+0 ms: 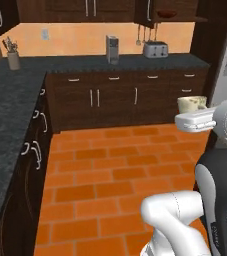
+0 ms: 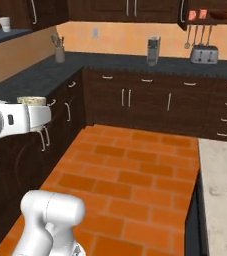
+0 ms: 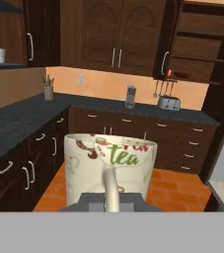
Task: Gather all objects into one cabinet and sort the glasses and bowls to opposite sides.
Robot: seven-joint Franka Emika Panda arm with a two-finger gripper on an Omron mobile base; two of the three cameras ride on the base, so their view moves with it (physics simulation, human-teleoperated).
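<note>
Above the orange tiled floor [image 1: 105, 165], mid-kitchen: gripper [image 3: 112, 200] pinched nearly shut on the handle of a cream mug [image 3: 111, 165]. Handle seen edge-on in the hand view, rising between the dark finger tips; mug upright, printed with "tea" in green and brown swirls. From the left base view, mug [image 1: 192, 103] perched just above the white hand, well clear of every counter. From the right base view, only its pale rim [image 2: 31, 101] peeking over the hand.

Far ahead, upper right of the back wall: open cabinet [image 2: 205, 15] with a shelf. On that shelf, two salmon mugs [image 2: 197, 14] side by side at the left, and a brown bowl [image 2: 221, 15] just beside them at the right. Bowl [image 1: 166, 14] also visible in the left base view, high over the toaster [image 1: 155, 49]. Cabinet door [image 3: 167, 44] swung out, grey bar handle facing the room.

On the dark back counter [image 2: 135, 61]: toaster below the open cabinet, a tall grey appliance [image 2: 153, 50] mid-counter, a utensil pot [image 2: 59, 51] in the corner. On a high shelf at far left, a small white cup [image 2: 4, 23].
</note>
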